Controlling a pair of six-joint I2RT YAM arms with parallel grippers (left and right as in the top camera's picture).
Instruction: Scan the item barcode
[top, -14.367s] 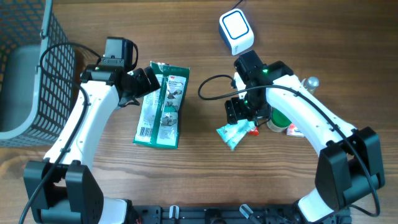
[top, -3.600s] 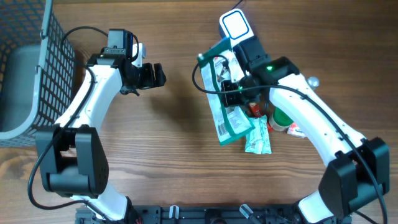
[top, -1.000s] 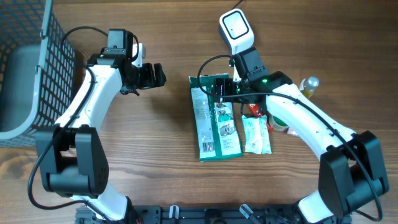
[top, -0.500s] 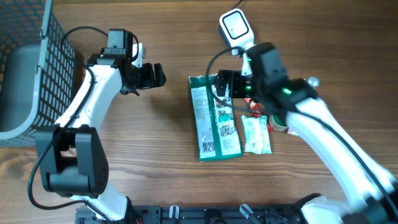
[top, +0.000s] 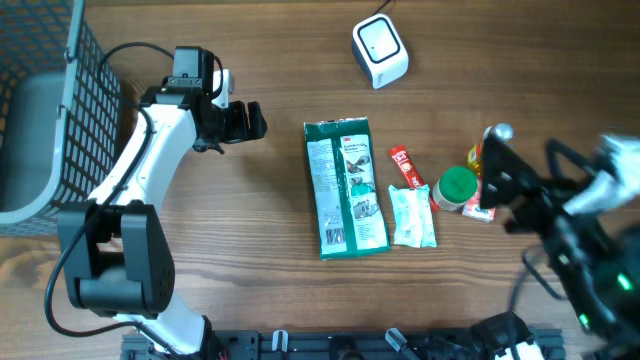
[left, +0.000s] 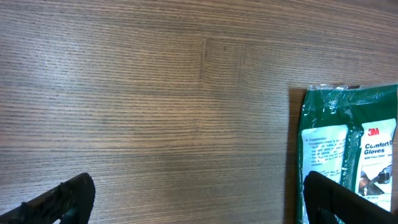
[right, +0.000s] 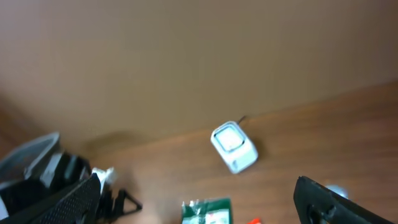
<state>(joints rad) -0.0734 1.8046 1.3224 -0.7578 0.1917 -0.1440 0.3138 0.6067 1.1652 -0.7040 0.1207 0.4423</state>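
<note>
Status, nearest items first. The green glove pack (top: 345, 187) lies flat on the table (top: 250, 270), lengthwise toward the scanner, printed face up, held by neither arm. Just to its right lie a pale sachet (top: 411, 216) and a small red packet (top: 405, 167), then a green-capped bottle (top: 455, 187), all close together.

The right gripper (top: 497, 175) appears blurred at the right edge of the overhead view, above the bottle cluster; its wrist view shows both fingers spread wide at the frame corners with nothing between them. The left gripper (top: 243, 121) stands left of the pack, well apart from it, jaws fully open and empty.

The white scanner (top: 380, 51) sits at the far side of the table, beyond the pack's top edge and apart from it.

Judgement: no item is presented to the scanner at this moment; whether the pack is already scanned cannot be told. The smaller items have already been handled.

Clearance: open wood lies between the left gripper and the pack, and between pack and scanner. The wire basket (top: 50, 110) bounds the far left; the right-hand cluster leaves little room for finger entry
</note>
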